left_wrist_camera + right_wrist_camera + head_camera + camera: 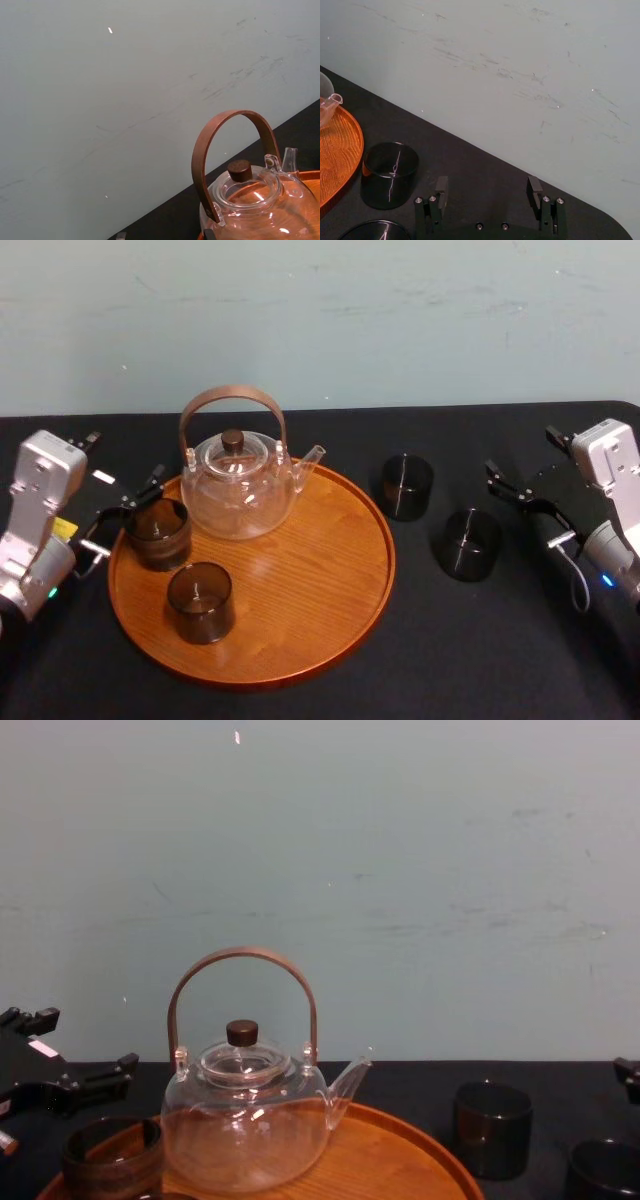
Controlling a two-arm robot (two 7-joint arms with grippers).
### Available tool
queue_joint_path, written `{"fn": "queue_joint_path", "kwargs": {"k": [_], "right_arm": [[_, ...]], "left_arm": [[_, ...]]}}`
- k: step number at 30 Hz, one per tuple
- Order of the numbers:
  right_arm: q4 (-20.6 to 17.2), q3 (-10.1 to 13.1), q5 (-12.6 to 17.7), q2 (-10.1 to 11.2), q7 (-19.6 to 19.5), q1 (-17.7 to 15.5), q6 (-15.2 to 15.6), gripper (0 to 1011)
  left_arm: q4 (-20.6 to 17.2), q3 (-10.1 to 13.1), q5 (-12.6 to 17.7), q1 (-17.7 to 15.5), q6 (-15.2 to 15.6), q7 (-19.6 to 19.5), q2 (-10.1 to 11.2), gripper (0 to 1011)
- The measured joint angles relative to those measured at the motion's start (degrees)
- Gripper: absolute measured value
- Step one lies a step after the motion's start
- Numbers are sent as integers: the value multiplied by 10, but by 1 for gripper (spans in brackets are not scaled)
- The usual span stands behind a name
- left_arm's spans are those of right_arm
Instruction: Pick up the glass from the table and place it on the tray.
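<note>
Your left gripper (122, 515) sits spread beside a glass (157, 532) on the tray (320, 570). Your right gripper (487, 191) is spread too.

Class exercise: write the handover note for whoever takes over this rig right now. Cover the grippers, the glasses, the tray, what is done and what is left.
Left gripper: open, empty, at the tray's left edge beside the rear glass.
Right gripper: open, empty, over the table right of the tray.
Done: rear glass and front glass stand on the tray with the teapot.
Left: far glass and near glass on the table.
</note>
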Motion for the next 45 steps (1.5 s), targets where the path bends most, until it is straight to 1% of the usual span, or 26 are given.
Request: {"fn": "queue_joint_path", "kwargs": {"k": [45], "right_arm": [[0, 0, 0, 0, 3, 0, -1, 1002]], "left_arm": [[0, 0, 0, 0, 0, 0, 0, 1001]]}}
